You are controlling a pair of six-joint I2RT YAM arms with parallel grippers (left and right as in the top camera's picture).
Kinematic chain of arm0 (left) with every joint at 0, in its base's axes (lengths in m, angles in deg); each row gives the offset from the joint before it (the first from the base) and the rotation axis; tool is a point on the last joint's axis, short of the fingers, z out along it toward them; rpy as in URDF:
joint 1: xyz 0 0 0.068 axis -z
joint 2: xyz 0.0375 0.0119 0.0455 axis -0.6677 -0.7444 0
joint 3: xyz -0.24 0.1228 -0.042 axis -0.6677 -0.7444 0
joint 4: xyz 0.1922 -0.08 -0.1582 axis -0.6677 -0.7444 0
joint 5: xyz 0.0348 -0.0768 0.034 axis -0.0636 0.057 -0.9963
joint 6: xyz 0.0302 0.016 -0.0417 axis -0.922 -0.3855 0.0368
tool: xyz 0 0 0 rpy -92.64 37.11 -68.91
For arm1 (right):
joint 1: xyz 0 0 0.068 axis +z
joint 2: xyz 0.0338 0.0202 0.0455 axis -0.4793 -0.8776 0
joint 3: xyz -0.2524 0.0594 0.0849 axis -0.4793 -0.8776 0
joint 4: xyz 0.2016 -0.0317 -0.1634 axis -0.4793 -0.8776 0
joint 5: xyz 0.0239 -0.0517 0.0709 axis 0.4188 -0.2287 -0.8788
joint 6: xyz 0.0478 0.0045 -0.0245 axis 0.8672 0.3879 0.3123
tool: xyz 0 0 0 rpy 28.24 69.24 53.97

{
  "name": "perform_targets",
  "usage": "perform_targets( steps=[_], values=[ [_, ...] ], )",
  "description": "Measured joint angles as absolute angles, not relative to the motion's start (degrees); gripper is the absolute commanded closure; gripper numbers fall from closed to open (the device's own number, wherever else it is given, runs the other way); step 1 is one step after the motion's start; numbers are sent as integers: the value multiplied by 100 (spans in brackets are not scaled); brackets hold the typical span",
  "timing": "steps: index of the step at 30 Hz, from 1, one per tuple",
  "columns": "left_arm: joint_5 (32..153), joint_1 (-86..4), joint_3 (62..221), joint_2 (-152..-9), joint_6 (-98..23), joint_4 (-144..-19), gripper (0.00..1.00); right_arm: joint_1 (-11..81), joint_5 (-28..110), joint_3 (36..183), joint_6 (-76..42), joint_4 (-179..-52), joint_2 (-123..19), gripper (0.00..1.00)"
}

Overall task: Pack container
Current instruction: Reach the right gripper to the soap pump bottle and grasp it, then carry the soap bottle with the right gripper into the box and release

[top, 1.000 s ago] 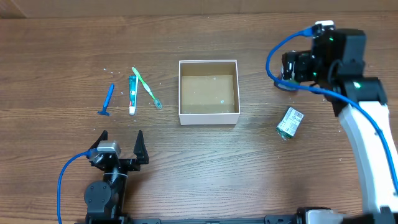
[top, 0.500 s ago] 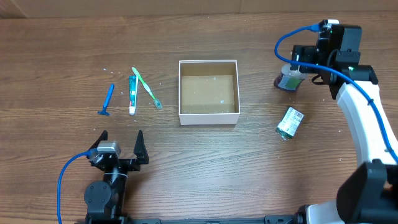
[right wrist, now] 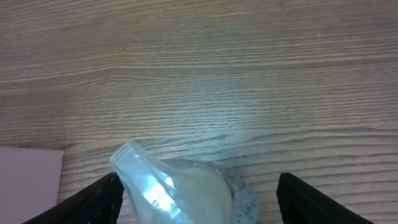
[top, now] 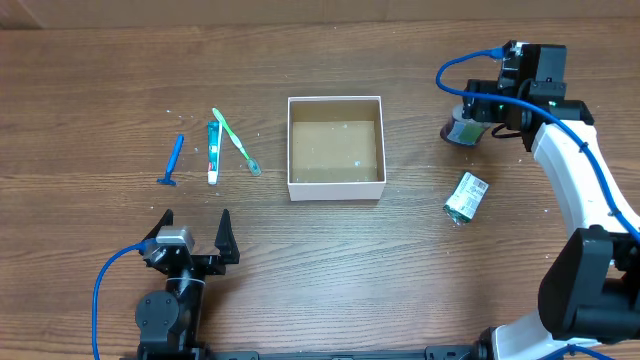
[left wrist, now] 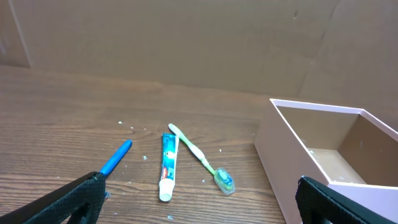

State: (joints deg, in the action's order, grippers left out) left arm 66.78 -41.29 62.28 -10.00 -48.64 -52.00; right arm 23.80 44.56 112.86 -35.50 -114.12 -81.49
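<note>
The container (top: 336, 184), a square white-walled box with a brown inside, sits mid-table and holds nothing; its corner shows in the left wrist view (left wrist: 323, 118). A clear pump soap bottle (top: 463, 130) stands at the right; in the right wrist view (right wrist: 186, 193) it sits between the fingers of my open right gripper (right wrist: 196, 199), which straddles it from above (top: 478, 108). A green packet (top: 465, 196) lies below it. A blue razor (top: 173, 160), toothpaste tube (top: 212, 151) and green toothbrush (top: 236, 142) lie left of the box. My left gripper (top: 193, 242) is open and empty near the front edge.
A brown cardboard wall (left wrist: 186, 37) stands behind the table. The toothpaste (left wrist: 167, 165), toothbrush (left wrist: 199, 157) and razor (left wrist: 115, 157) lie ahead of the left gripper (left wrist: 199, 202). Small white specks dot the wood near them.
My right arm has swung back and lowered its gripper over the soap bottle. The bottle, hidden behind the arm one second ago, now shows between the fingers. The left arm has not moved.
</note>
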Motion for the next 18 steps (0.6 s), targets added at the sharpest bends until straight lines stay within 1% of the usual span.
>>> perform_targets(
  steps=[3, 5, 7, 10, 12, 18],
  values=[
    [6678, -4129, 6228, -1000, -4862, -5202, 0, 2380, 4373, 11291, -3550, -11368, -8258, 20],
    [6678, -4129, 6228, -1000, -4862, -5202, 0, 2380, 4336, 11291, -3547, -11346, -8389, 25],
    [6678, -4129, 6228, -1000, -4862, -5200, 0, 2380, 4323, 11291, -3560, -11342, -8472, 32],
    [6678, -4129, 6228, -1000, -4864, -5200, 0, 2380, 4303, 11291, -3547, -11326, -8492, 50],
    [6678, -4129, 6228, -1000, -4862, -5200, 0, 2380, 4286, 11293, -3543, -11261, -8492, 58],
    [6678, -4129, 6228, -1000, -4864, -5200, 0, 2380, 4327, 11297, -3591, -11068, -8492, 78]
  ],
)
